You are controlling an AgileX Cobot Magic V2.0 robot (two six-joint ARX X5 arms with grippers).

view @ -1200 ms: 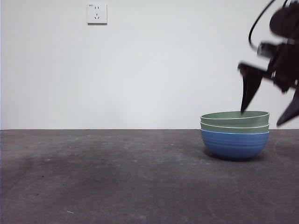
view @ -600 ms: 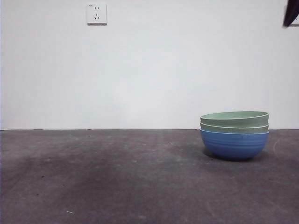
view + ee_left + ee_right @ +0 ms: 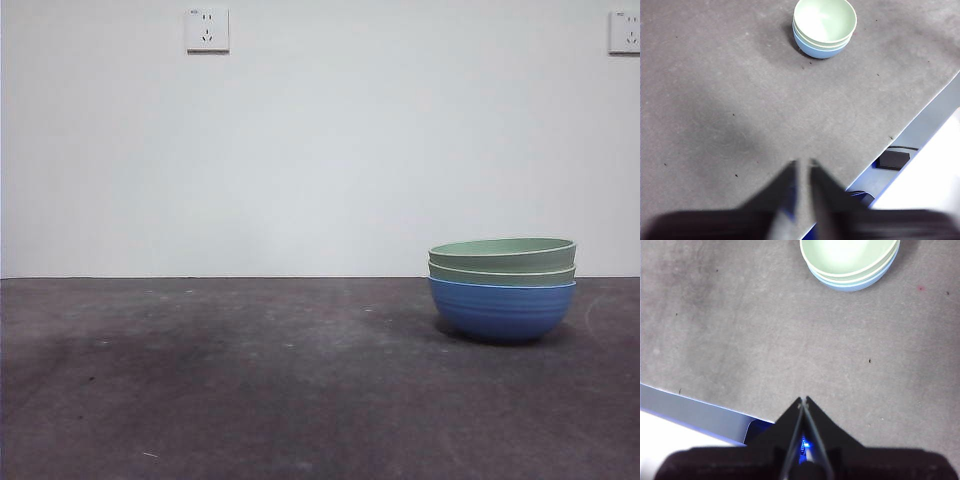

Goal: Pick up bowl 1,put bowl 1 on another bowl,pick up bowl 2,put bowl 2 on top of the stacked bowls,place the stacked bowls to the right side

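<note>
Stacked bowls sit at four o'clock on the surface; only wrist views show both end effectors, closed, empty.

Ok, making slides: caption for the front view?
Stacked bowls, two green in one blue, rest on the table's right side.

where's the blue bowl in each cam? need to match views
Front view: blue bowl at right, on the table, bottom of the stack.
Left wrist view: blue bowl a crescent near the top edge, far from the left gripper.
Right wrist view: blue sliver at the top edge, far from the right gripper.
Shared landmark: top pale green bowl nested above it.
</note>
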